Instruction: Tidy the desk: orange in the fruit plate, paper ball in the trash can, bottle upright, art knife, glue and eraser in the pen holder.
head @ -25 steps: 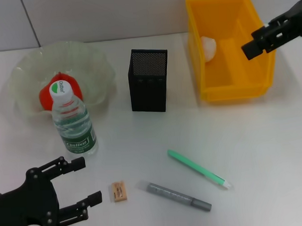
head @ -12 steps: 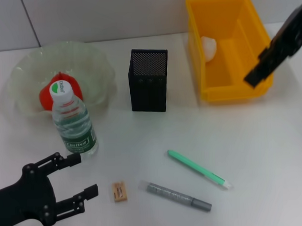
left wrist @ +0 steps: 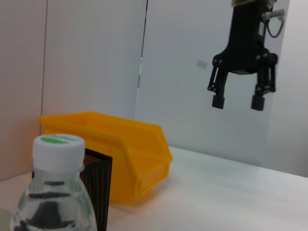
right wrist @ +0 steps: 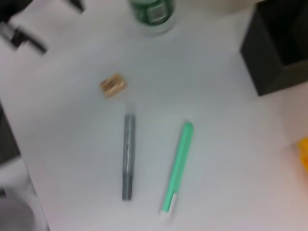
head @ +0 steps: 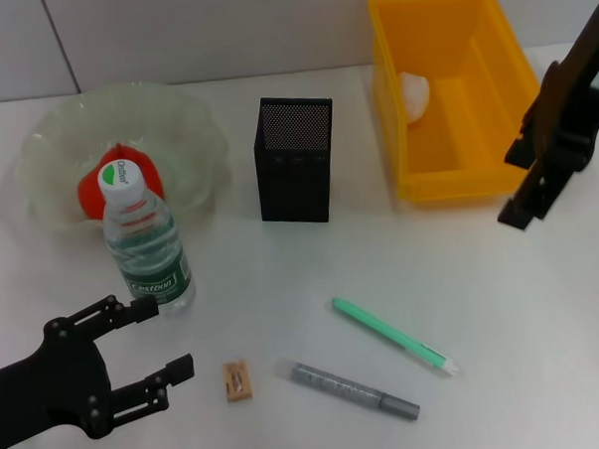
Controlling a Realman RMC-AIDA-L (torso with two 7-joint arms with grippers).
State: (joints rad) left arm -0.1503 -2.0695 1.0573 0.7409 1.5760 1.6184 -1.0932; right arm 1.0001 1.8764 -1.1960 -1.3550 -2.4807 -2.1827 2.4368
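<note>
The orange (head: 119, 185) lies in the pale green fruit plate (head: 43, 136). Just in front of it the bottle (head: 144, 246) stands upright, white cap up (left wrist: 57, 146). The paper ball (head: 415, 92) rests inside the yellow trash can (head: 492, 67). The black mesh pen holder (head: 295, 161) stands mid-table. On the near table lie the tan eraser (head: 237, 380), a green pen-shaped tool (head: 388, 335) and a grey one (head: 352, 389); which is the art knife and which the glue I cannot tell. My left gripper (head: 165, 338) is open, left of the eraser. My right gripper (head: 522, 187) hangs open and empty (left wrist: 238, 101) in front of the trash can.
A pale tiled wall (head: 202, 30) runs behind the table. The right wrist view looks down on the eraser (right wrist: 113, 85), the grey tool (right wrist: 128, 163), the green tool (right wrist: 177, 173) and a corner of the pen holder (right wrist: 279, 53).
My right gripper has come out from over the trash can and dropped toward the table in front of it. My left gripper has drawn back slightly to the left.
</note>
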